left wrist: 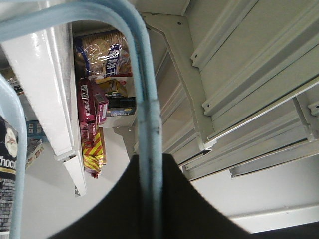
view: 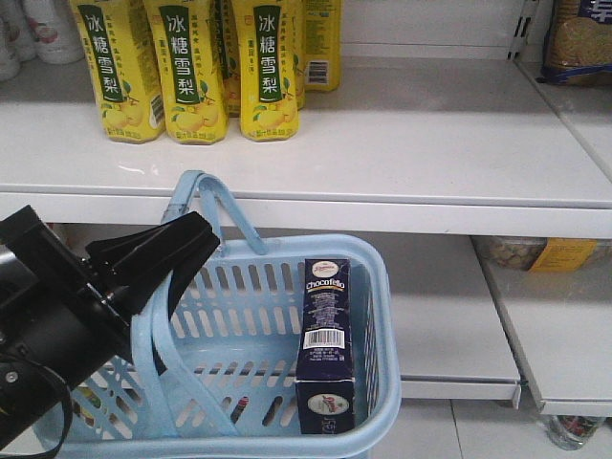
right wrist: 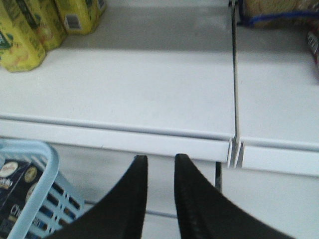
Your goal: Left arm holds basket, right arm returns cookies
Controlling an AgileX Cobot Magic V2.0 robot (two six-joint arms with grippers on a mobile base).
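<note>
cookie box [view: 328,344]: upright inside the basket [view: 378,287], against its right-hand wall, barcode facing the front camera, nothing gripping it
basket: hangs in front of the shelving, just below the upper shelf [view: 411,143], with both handles [view: 206,191] raised
left gripper [view: 191,239]: clamped on both raised handles; the wrist view shows the bar running straight down into the black fingers, hold looks firm
right gripper [right wrist: 160,158]: fingers a narrow gap apart, nothing between them; sits at the shelf lip, up and right of the basket corner
step: right arm reaching for the box, barely begun by my read
how: widen the fingers first, since the gap looks too tight for the box; come down from above onto its top end, pinch the narrow faces, lift straight up clear of rim and handles
drop zone: bare shelf right of the yellow bottles [view: 191,76]
risk: tall box may tip if pushed sideways; a nudge could swing the basket
</note>
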